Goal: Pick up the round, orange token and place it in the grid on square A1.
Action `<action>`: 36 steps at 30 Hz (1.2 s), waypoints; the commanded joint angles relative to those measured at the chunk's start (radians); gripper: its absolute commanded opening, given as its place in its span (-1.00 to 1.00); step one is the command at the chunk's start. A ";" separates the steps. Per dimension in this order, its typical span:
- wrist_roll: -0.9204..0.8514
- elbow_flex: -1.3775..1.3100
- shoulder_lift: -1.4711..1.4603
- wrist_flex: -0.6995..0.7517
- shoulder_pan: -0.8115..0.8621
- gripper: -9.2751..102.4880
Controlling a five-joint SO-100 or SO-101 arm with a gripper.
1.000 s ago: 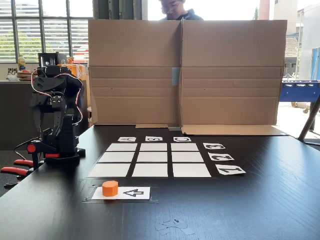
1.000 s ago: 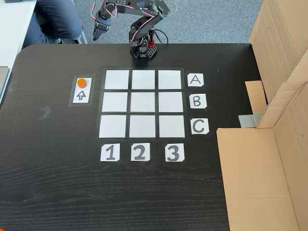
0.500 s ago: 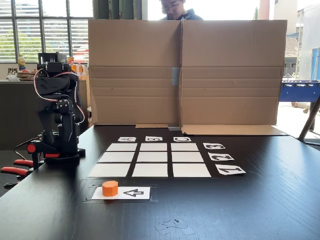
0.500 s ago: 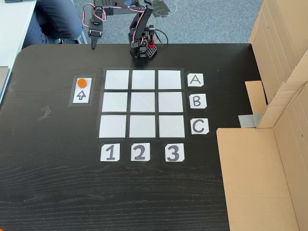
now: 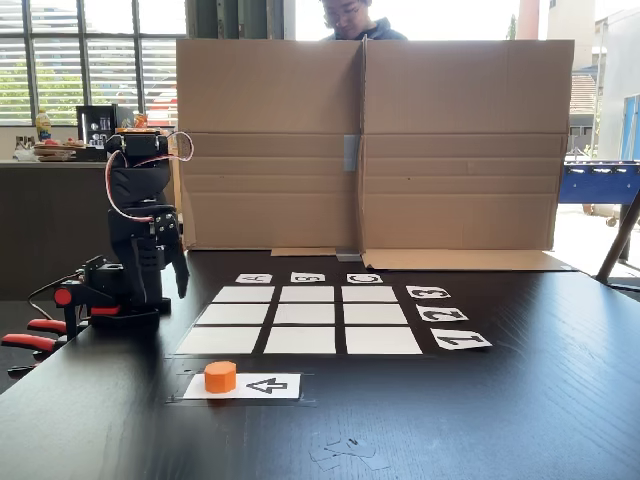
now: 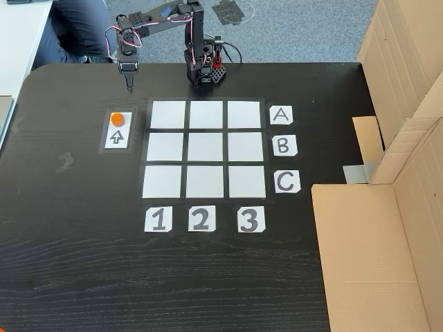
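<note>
Your arm reaches out sideways from its base, gripper pointing down.

In a fixed view from above, your arm (image 6: pixel 166 14) rises from the base (image 6: pixel 204 69) and stretches left, its wrist bent so the gripper (image 6: pixel 129 87) hangs tip-down; its jaws look close together, though you cannot tell for sure at this size; in a fixed view from the front, your gripper (image 5: pixel 181 288) hangs low beside the base (image 5: pixel 110 300), the upper links stacked upright above it; nothing is between the jaws.

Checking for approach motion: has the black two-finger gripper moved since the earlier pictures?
Yes. The black two-finger gripper has swung out and down toward the white arrow card.
</note>
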 commanded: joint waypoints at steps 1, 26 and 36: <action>0.025 -0.094 -0.054 0.003 -0.020 -0.44; 0.144 -0.483 -0.468 0.005 -0.094 -0.38; 0.158 -0.545 -0.565 0.005 -0.087 -0.39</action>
